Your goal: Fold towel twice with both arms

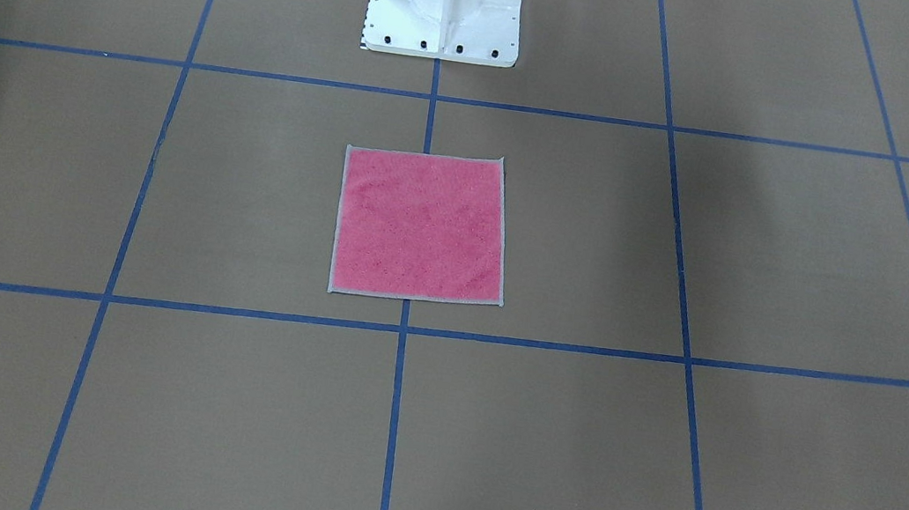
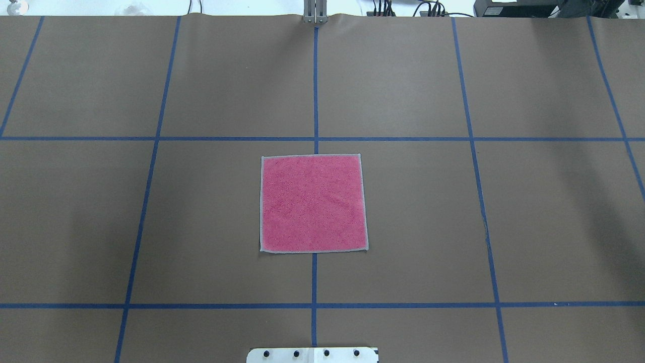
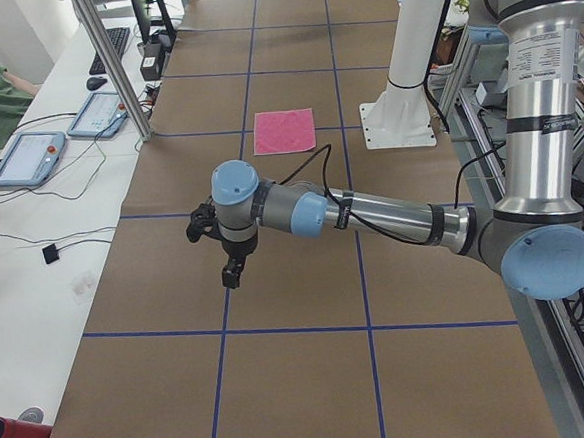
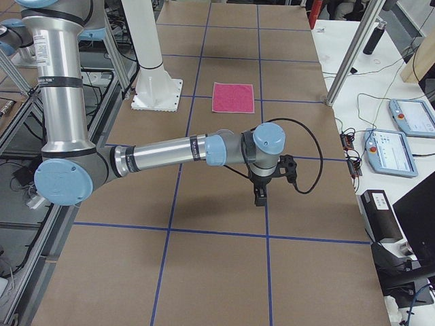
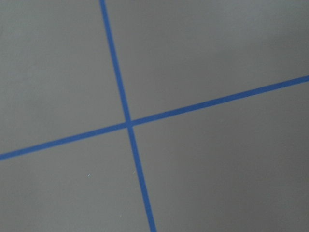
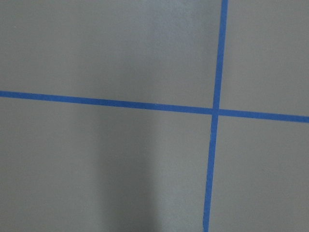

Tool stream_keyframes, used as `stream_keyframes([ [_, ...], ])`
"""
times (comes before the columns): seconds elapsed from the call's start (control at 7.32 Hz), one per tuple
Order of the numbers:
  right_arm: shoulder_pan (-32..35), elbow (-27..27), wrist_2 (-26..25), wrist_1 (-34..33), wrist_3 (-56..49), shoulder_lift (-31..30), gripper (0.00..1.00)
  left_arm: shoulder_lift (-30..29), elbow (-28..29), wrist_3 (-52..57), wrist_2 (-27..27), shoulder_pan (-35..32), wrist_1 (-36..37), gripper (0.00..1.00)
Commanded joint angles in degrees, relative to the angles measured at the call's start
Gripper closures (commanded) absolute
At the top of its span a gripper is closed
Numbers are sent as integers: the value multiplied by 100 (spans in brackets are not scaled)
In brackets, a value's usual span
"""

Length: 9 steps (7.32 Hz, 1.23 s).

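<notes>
We see the towel [image 2: 313,203] lying flat, pink face up, at the middle of the table [image 2: 554,227], astride the centre line of blue tape [image 2: 315,91], its four hemmed edges down and brown surface showing all round. The white pedestal [image 1: 444,13], cut off at the top, stands near it, not touching. The left arm [image 3: 392,212] and the right arm [image 4: 163,155] stretch low toward opposite table ends; the left hand [image 3: 231,273] and the right hand [image 4: 259,195] point down, well apart from the towel. Both show small and dark, so we cannot tell whether they are spread or pressed together
</notes>
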Motion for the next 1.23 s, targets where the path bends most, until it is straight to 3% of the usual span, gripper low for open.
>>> stream_keyframes([
  [0.0,-282,85,15,15,1,521,0,-796,-67,-1302,-9,755,-6,0],
  [0.27,-441,77,68,119,1,540,0,-1342,-182,-3371,9,1809,-15,0],
  [0.55,-835,24,226,775,795,532,0,-1721,-191,-5676,53,2706,-573,0],
  [0.68,-1185,50,270,1319,1871,540,0,-1722,-191,-6783,340,3172,-1265,0],
  [0.82,-1650,33,227,2055,3353,549,0,-1731,-191,-8038,1039,3768,-1863,0],
  [1.09,-2302,-2,165,3192,5196,540,0,-1897,-252,-9119,1982,4710,-2001,0],
])
